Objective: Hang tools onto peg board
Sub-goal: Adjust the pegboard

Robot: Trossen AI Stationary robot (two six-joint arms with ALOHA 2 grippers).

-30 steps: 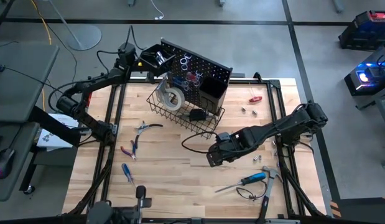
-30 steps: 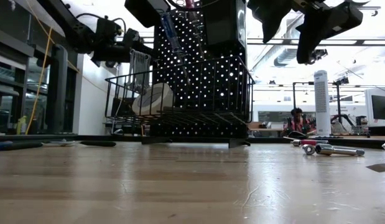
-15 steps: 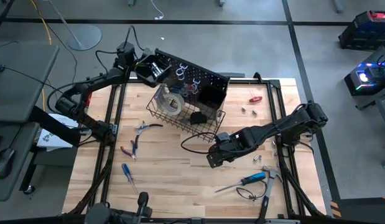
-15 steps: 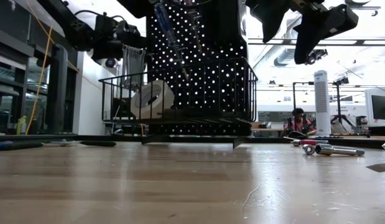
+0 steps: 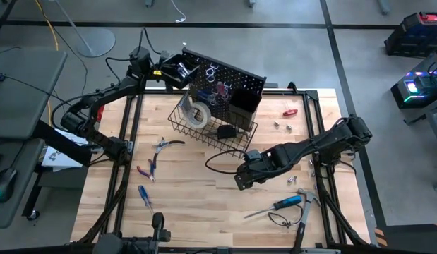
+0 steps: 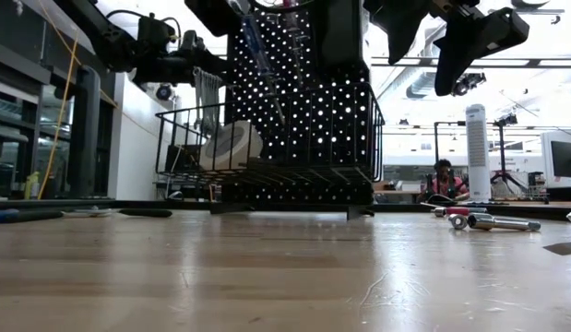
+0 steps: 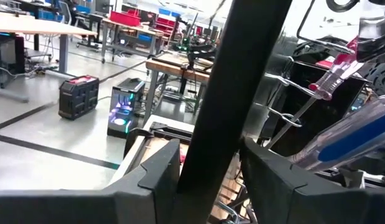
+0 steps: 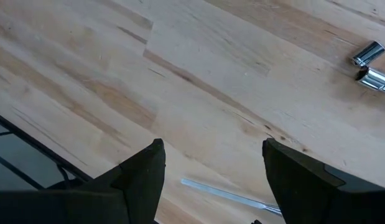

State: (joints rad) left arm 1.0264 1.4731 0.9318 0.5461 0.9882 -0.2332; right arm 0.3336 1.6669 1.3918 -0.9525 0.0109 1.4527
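— Where is your left end effector?

— My left end effector is at the upper left of the high frame, clamped on the left edge of the peg board. In my left wrist view the dark panel edge runs between my two fingers.

— And the board?

— It stands at the far side of the bench, upper centre of the frame. Its wire basket holds the white tape roll; screwdrivers hang on the panel.

— The other arm?

— My right end effector hovers over the bench at centre right, fingers apart, holding nothing. Red-handled pliers lie at the left, the hammer at lower right.
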